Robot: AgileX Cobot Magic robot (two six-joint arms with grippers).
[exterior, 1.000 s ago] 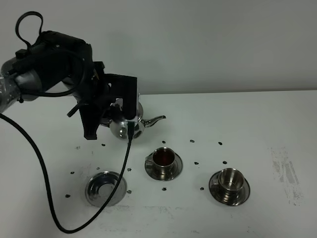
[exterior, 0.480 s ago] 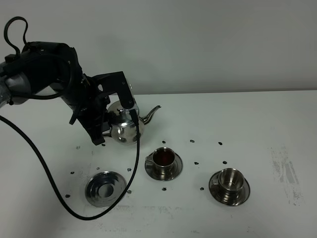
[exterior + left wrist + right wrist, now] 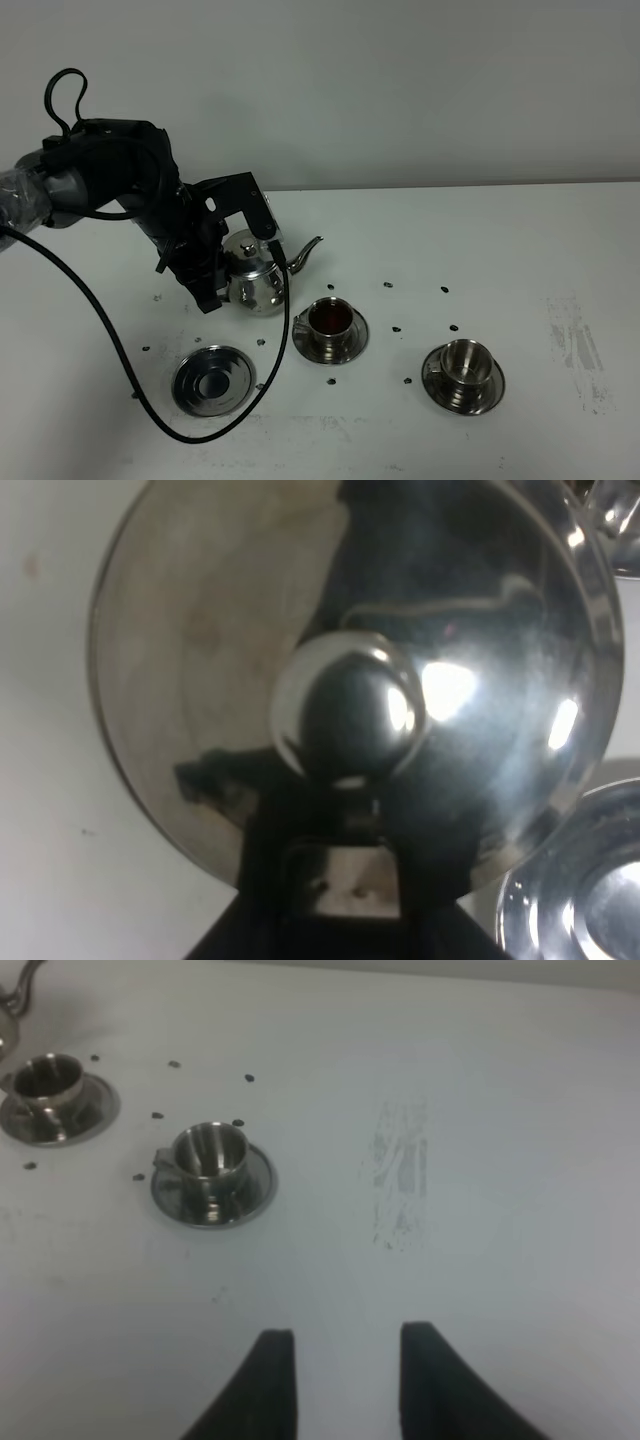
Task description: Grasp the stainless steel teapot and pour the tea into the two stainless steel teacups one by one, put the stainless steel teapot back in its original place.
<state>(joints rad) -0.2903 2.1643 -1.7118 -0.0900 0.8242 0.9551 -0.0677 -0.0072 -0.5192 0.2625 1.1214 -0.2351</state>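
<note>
White table (image 3: pixel 520 250), grey wall (image 3: pixel 400 90) | left gripper (image 3: pixel 218 272) clasps stainless steel teapot (image 3: pixel 255 285), handle hidden | right gripper (image 3: pixel 345 1335) jaws apart, only fingers (image 3: pixel 270 1380) visible

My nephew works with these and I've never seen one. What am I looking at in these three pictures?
It is a two-armed robot at a white table. The wide picture comes from a camera mounted high; the other two from cameras on the wrists. The left claw grips a steel teapot, whose lid fills its wrist picture. On the table stand a cup holding dark tea, an empty-looking cup and a bare saucer. The right claw is open, holding nothing.
</note>
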